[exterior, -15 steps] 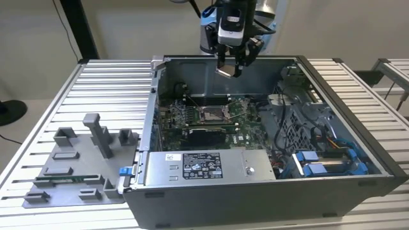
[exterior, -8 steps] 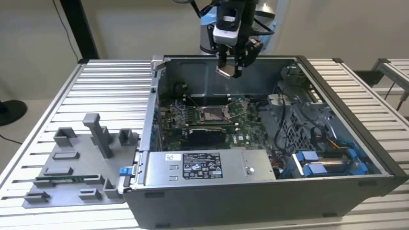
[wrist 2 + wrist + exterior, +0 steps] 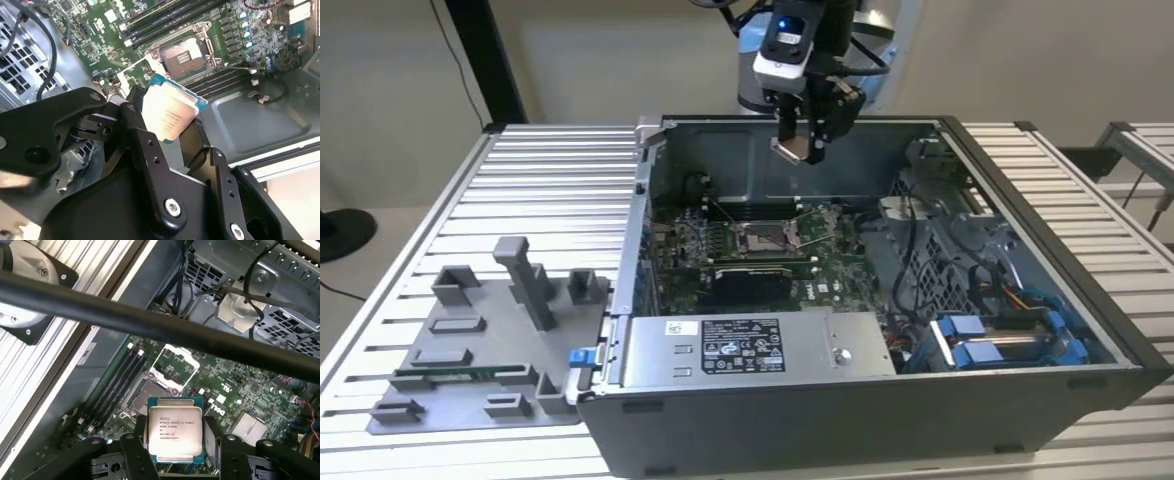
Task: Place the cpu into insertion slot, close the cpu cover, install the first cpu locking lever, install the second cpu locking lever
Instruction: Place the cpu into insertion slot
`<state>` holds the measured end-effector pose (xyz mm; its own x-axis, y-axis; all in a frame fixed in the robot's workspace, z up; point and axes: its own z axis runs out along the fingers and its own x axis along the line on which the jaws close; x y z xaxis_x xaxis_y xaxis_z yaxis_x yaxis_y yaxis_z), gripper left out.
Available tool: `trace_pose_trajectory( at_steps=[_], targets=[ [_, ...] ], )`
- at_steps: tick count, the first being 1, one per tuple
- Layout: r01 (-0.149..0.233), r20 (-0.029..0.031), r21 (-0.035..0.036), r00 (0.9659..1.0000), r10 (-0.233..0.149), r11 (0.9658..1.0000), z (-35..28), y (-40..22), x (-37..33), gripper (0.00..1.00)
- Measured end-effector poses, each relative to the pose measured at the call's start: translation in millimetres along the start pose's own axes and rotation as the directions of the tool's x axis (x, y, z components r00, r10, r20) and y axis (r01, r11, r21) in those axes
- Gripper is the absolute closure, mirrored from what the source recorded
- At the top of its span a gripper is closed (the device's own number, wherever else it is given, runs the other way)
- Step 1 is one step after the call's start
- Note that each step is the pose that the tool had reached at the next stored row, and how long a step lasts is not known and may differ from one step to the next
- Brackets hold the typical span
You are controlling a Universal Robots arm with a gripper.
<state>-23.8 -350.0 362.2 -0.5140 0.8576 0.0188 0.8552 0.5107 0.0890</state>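
— So, how far along is the job standing?

— Barely begun, by my reading. The gripper [image 3: 801,150] is hovering high over the open computer case [image 3: 854,420], with its fingers [image 3: 142,145] clamping the cpu [image 3: 175,432] by two opposite edges. The insertion slot [image 3: 758,237] is lying bare on the green circuit board [image 3: 834,275], well below the chip. Placing the chip, closing the cover and both lever steps are all waiting to be done.

— And what is each view adding?

— The exterior view is showing the height: the chip is hanging near the level of the case's rim, roughly above the socket. The first wrist view is showing the chip's silvery top facing the camera, and the cpu cover [image 3: 176,367] standing swung open just beside the slot's dark centre. The second wrist view is catching the chip tilted, its teal border showing, with the socket lying beyond it on the board.
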Motion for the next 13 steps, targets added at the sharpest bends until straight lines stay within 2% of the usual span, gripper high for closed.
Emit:
trace_pose_trajectory(
  at_steps=[7, 13],
  targets=[
    [-0.073, 0.0066, -0.0015, 0.9973, 0.073, 0.9973, 0.1, -1.3, 0.8, 1.0],
    [-0.103, 0.0092, -0.0022, 0.9946, 0.103, 0.9946, 0.2, -3.0, 1.8, 1.0]
  ],
)
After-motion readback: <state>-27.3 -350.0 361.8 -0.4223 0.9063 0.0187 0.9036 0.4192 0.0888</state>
